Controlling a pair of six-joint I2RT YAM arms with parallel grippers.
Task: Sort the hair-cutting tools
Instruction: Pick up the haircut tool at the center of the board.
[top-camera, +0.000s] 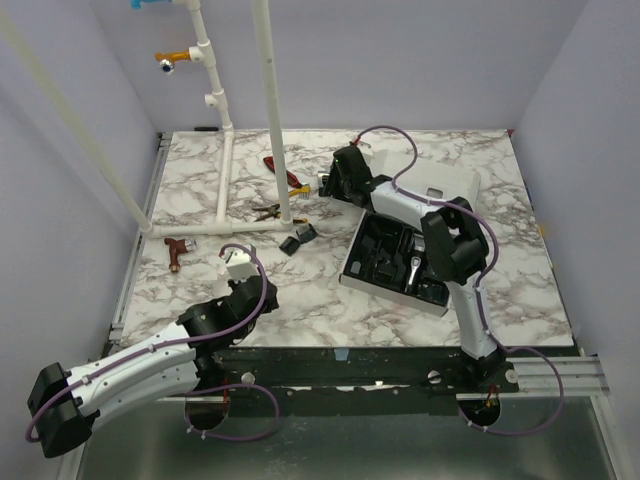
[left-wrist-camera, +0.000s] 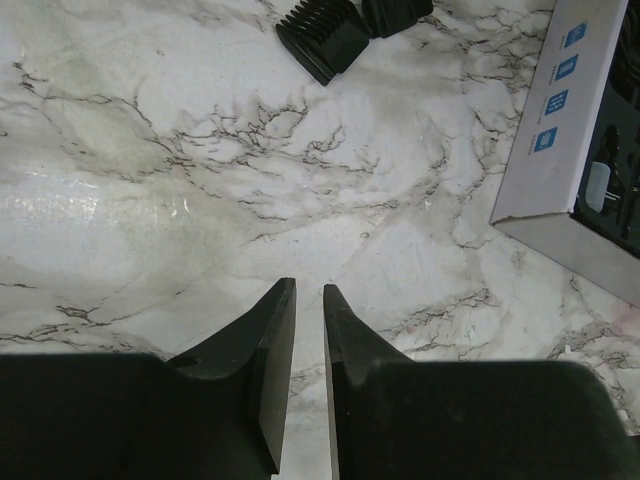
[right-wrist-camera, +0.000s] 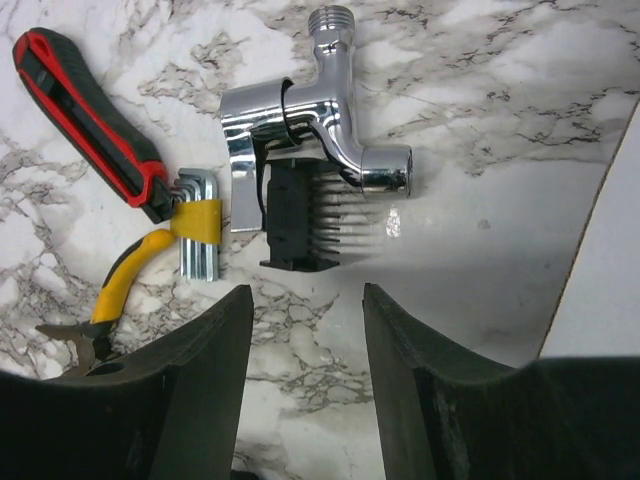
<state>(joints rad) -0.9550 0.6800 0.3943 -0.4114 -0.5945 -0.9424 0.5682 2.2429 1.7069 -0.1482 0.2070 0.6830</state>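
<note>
- R gripper (right-wrist-camera: 305, 300) hovering, jaws standing wide, gripping nothing, just short of a black comb guard (right-wrist-camera: 298, 215).
- Comb guard showing as a ribbed block w/ a row of thin teeth, lying on the marble tabletop (right-wrist-camera: 480, 70), touching a chrome faucet (right-wrist-camera: 315, 120).
- Red-black handled tool (right-wrist-camera: 90, 125), hex keys (right-wrist-camera: 200, 240) and yellow-handled pliers (right-wrist-camera: 120, 290) lying beside it.
- L gripper (left-wrist-camera: 307, 290) hanging over bare marble, jaws narrow, nothing btwn.
- Two more guards lying beyond it: ribbed guard (left-wrist-camera: 322, 38) and second guard (left-wrist-camera: 395, 12), touching, near a white box (left-wrist-camera: 560, 130).
- Box holding a black tray (top-camera: 385, 250) w/ black pieces.
</note>
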